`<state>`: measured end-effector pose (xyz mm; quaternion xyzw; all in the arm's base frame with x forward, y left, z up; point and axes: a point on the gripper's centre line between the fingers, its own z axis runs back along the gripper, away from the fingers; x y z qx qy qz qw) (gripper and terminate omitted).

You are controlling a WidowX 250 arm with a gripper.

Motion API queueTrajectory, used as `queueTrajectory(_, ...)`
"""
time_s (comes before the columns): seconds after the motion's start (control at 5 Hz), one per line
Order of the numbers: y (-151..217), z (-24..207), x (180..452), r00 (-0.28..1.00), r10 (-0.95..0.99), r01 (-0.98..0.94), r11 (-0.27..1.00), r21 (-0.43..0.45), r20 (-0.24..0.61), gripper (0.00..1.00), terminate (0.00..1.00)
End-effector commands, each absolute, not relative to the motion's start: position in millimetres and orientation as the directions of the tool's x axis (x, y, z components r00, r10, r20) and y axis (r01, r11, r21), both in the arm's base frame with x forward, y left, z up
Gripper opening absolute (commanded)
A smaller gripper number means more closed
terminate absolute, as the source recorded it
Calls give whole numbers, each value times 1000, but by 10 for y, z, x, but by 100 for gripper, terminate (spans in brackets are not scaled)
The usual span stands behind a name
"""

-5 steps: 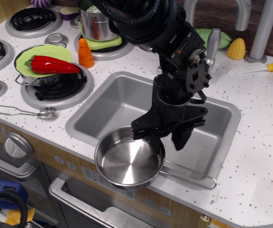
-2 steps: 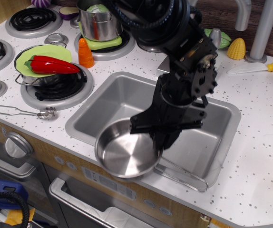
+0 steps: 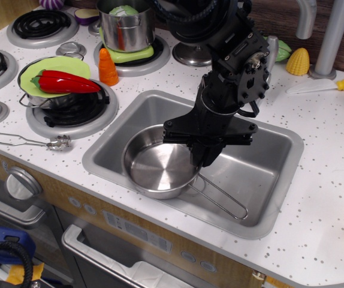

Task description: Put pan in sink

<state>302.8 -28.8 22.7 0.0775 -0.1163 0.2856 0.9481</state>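
The pan [image 3: 159, 165], shallow, round and shiny steel, sits inside the sink [image 3: 262, 171] against its front-left wall. Its thin wire-loop handle [image 3: 227, 203] stretches to the right over the basin floor. Whether the pan rests fully on the floor I cannot tell. My black gripper [image 3: 205, 157] reaches down from above at the pan's right rim, where the handle starts. Its fingers are drawn together on that rim. The arm hides the middle back of the basin.
Left of the sink a small pot holds a green plate and a red pepper [image 3: 61, 81]. An orange carrot [image 3: 107, 67] and a tall steel pot [image 3: 127, 27] stand behind. A wire utensil [image 3: 22, 141] lies front left. A corn cob [image 3: 298, 60], a knife [image 3: 331, 84] and a faucet post [image 3: 334, 36] stand at the right.
The gripper has carried the pan from over the sink's front rim back and down into the basin. The handle now lies inside the sink instead of over the edge.
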Motion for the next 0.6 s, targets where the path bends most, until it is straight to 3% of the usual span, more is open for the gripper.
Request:
queueTrajectory(0.0, -237, 245, 3214, 796, 497, -546, 836, 58, 346, 0, 0)
queueTrajectory(0.2, -175, 232, 3328, 806, 441, -511, 855, 89, 395, 0, 0)
queueTrajectory(0.4, -171, 220, 3293, 807, 399, -479, 873, 87, 436, 100, 100)
